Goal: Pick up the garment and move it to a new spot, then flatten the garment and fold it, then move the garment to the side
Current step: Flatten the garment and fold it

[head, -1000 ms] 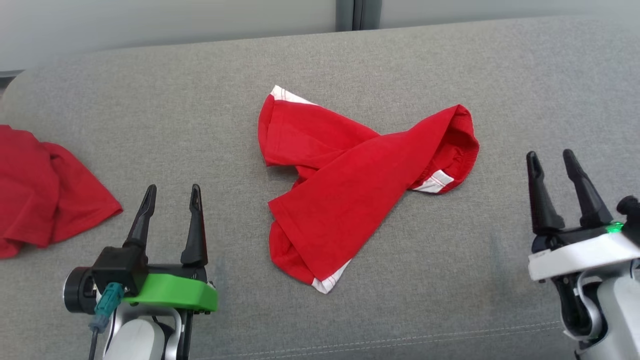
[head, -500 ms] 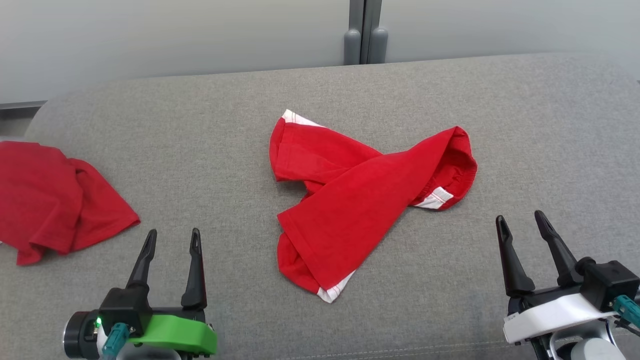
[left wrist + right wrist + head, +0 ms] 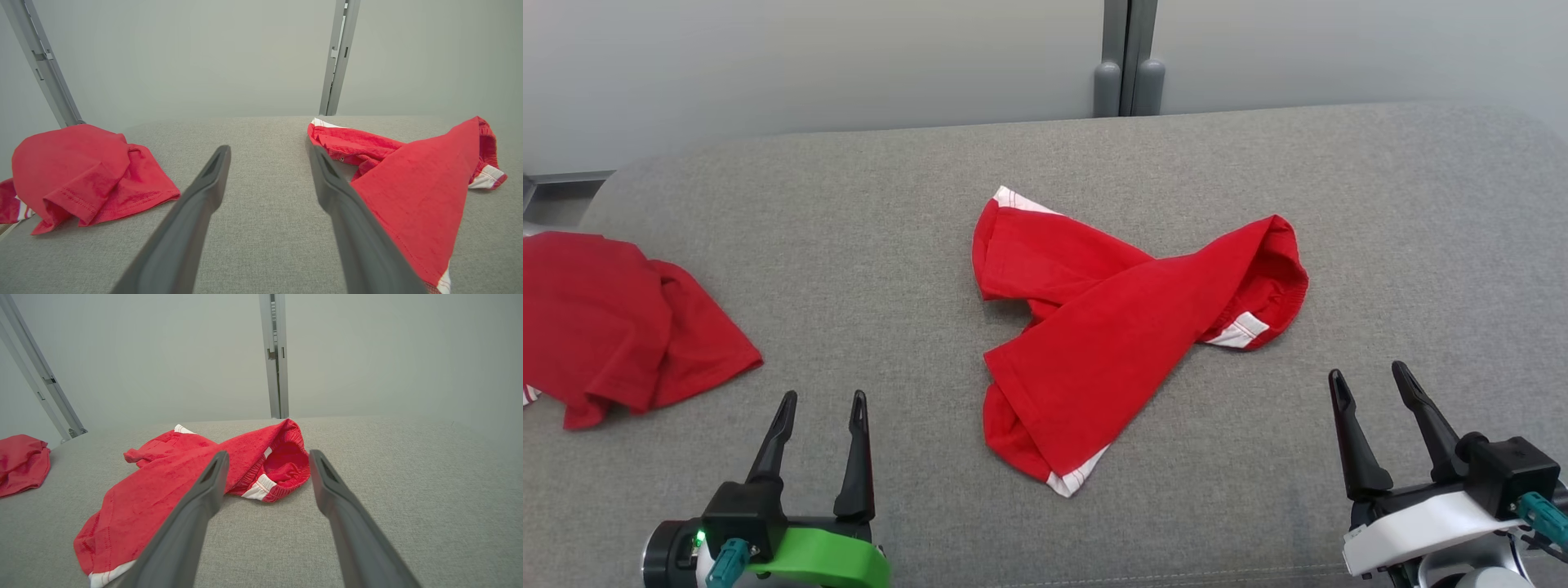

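Note:
A red garment point(image 3: 1119, 335) with white trim lies crumpled in the middle of the grey cushioned surface point(image 3: 898, 245), its two legs crossed over each other. It also shows in the left wrist view as the garment point(image 3: 412, 188) and in the right wrist view as the garment point(image 3: 163, 486), with its elastic waistband opening facing the camera. My left gripper point(image 3: 821, 404) hovers open at the lower left, apart from the cloth. My right gripper point(image 3: 1368, 382) stands open at the lower right, also clear of it. Nothing sits between either pair of fingers.
A second red cloth point(image 3: 613, 318) lies bunched at the surface's left edge, seen too as the cloth point(image 3: 81, 171) in the left wrist view. A pale wall with a grey vertical post point(image 3: 1127, 57) stands behind the surface.
The camera has tilted up, so the whole scene sits lower in the picture. Both grippers show lower in the view, still open. The garment lies as before.

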